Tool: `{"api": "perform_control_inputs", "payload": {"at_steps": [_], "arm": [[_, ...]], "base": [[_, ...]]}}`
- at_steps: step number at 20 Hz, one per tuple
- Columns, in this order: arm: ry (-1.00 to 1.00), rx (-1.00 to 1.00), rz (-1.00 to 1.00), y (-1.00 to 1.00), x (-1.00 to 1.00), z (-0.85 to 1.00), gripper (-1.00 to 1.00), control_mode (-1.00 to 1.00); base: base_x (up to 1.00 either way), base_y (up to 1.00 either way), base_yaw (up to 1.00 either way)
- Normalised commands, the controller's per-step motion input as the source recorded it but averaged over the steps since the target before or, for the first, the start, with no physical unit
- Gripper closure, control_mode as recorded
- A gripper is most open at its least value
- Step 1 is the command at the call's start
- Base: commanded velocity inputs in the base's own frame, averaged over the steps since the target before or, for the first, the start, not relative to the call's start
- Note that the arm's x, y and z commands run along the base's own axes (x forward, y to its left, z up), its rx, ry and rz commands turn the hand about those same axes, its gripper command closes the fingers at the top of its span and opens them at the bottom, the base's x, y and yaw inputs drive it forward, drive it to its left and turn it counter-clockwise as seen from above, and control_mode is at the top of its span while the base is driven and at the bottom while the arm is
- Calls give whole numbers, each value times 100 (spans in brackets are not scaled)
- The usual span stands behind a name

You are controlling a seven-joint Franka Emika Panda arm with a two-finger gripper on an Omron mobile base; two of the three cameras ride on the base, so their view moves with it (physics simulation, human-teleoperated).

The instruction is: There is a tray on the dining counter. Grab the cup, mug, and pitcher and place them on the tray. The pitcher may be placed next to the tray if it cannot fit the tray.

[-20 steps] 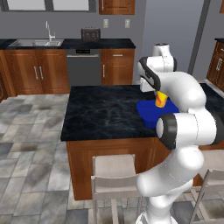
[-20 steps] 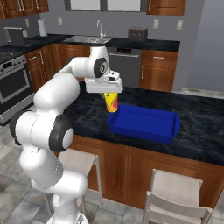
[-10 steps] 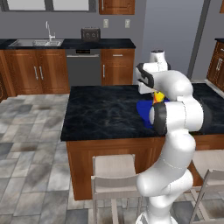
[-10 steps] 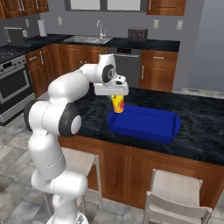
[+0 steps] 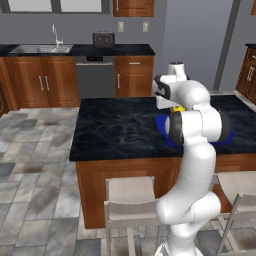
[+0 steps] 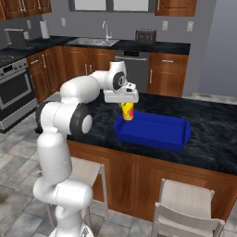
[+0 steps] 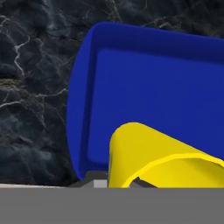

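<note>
My gripper [image 6: 127,105] is shut on the cup [image 6: 127,112], a yellow tumbler with a red-orange mark, and holds it by its top. The cup hangs upright over the left end of the blue tray [image 6: 149,140], which lies on the black marbled dining counter [image 6: 213,139]. In the hand view the cup [image 7: 148,159] is close below the hand, with the tray's floor [image 7: 157,83] behind it. From the left base view a sliver of the cup [image 5: 178,108] and the tray's edge [image 5: 161,125] show past the arm. The mug and the pitcher are out of view.
Two stools [image 6: 183,203] [image 6: 85,171] stand at the counter's near side. The left half of the island top [image 5: 115,125] is bare stone. The wall counter with sink [image 5: 39,49] and toaster [image 5: 102,38] runs along the back, and a stove [image 6: 14,88] is at far left.
The arm has carried the cup a little to the right, from beside the tray's left end to over it. The gripper has stayed shut on it.
</note>
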Motion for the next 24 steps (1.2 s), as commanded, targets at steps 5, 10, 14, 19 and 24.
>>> {"api": "perform_control_inputs", "payload": {"at_steps": [5,10,14,19,24], "arm": [[0,1,0,-6,37,-25,100,-100],[0,2,0,-19,29,-29,100,-100],[0,1,0,-16,19,-32,100,-100],[0,2,0,-8,29,-28,100,-100],[0,1,0,-1,41,-23,100,-100]], "base": [[0,0,0],[0,0,0],[0,0,0],[0,0,0],[0,0,0]]}}
